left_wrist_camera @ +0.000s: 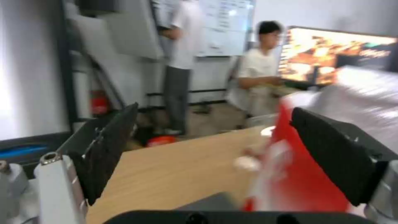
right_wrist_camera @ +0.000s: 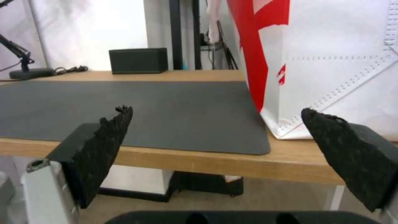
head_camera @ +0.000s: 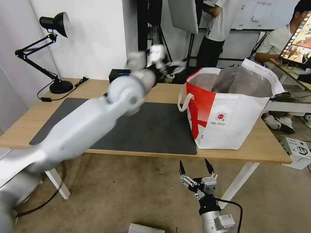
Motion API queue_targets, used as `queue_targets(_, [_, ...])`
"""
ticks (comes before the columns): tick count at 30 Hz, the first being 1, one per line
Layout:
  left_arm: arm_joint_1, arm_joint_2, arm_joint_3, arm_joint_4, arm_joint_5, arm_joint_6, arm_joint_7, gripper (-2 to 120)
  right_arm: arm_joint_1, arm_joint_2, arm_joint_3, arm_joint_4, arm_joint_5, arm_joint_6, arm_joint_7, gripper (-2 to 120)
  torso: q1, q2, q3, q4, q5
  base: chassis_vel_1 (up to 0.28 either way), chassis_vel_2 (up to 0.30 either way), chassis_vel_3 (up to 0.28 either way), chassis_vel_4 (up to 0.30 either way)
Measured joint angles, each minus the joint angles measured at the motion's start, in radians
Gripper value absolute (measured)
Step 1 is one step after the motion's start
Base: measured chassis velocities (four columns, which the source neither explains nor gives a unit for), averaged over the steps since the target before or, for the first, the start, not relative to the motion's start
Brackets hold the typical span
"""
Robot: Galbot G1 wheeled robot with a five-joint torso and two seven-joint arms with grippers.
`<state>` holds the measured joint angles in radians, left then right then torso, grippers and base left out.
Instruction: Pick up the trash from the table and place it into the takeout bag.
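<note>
The takeout bag (head_camera: 227,112) stands open at the right end of the table (head_camera: 95,88), white and red with a foil lining; the trash is out of view. My left arm reaches across the dark mat (head_camera: 155,130), and my left gripper (head_camera: 166,63) hangs blurred above the table's back edge, just left of the bag's rim. In the left wrist view the left gripper (left_wrist_camera: 215,146) is open and empty, with the bag's red side (left_wrist_camera: 298,177) close by. My right gripper (head_camera: 195,168) is open below the table's front edge, facing the bag (right_wrist_camera: 331,62) and the mat (right_wrist_camera: 145,105).
A black tissue box (head_camera: 118,75) sits at the table's back edge, and a black desk lamp (head_camera: 56,26) with its cable stands at the back left. Beyond the table there are people, a monitor (head_camera: 305,37) and stands. A white box (head_camera: 298,152) lies on the floor at right.
</note>
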<state>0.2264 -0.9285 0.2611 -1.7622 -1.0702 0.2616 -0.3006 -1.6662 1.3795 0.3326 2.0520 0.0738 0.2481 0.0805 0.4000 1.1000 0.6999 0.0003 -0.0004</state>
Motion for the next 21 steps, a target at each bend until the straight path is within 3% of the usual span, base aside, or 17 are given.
queue_targets(2, [0.119,0.061,-0.097,-0.057,0.075,-0.002,0.014,100,0.0,0.0,0.0,0.0,0.0,0.0,0.0,100,0.0,0.0,0.0,0.0,0.0,0.0,0.0,0.0,0.0])
queue_targets(3, [0.119,0.061,-0.097,-0.057,0.075,-0.002,0.014,100,0.0,0.0,0.0,0.0,0.0,0.0,0.0,100,0.0,0.0,0.0,0.0,0.0,0.0,0.0,0.0,0.0])
queue_targets(6, [0.335,0.107,-0.275,-0.138,0.144,-0.009,0.031,100,0.0,0.0,0.0,0.0,0.0,0.0,0.0,100,0.0,0.0,0.0,0.0,-0.0003,0.0,0.0,0.0,0.0])
queue_targets(11, [0.482,0.138,-0.385,-0.197,0.21,-0.03,0.036,100,0.0,0.0,0.0,0.0,0.0,0.0,0.0,100,0.0,0.0,0.0,-0.0001,0.0001,0.0,0.0,0.0,0.0])
queue_targets(14, [0.576,0.135,-0.457,-0.236,0.235,-0.033,0.037,100,0.0,0.0,0.0,0.0,0.0,0.0,0.0,100,0.0,0.0,0.0,-0.0003,0.0004,0.0,0.0,0.0,0.0])
queue_targets(17, [0.735,0.094,-0.58,-0.299,0.29,-0.033,0.043,100,0.0,0.0,0.0,0.0,0.0,0.0,0.0,100,0.0,0.0,0.0,-0.0005,0.0004,0.0,0.0,0.0,0.0])
queue_targets(21, [0.842,0.041,-0.657,-0.338,0.34,-0.033,0.058,100,0.0,0.0,0.0,0.0,0.0,0.0,0.0,100,0.0,0.0,0.0,-0.0002,0.0003,0.0,0.0,0.0,0.0])
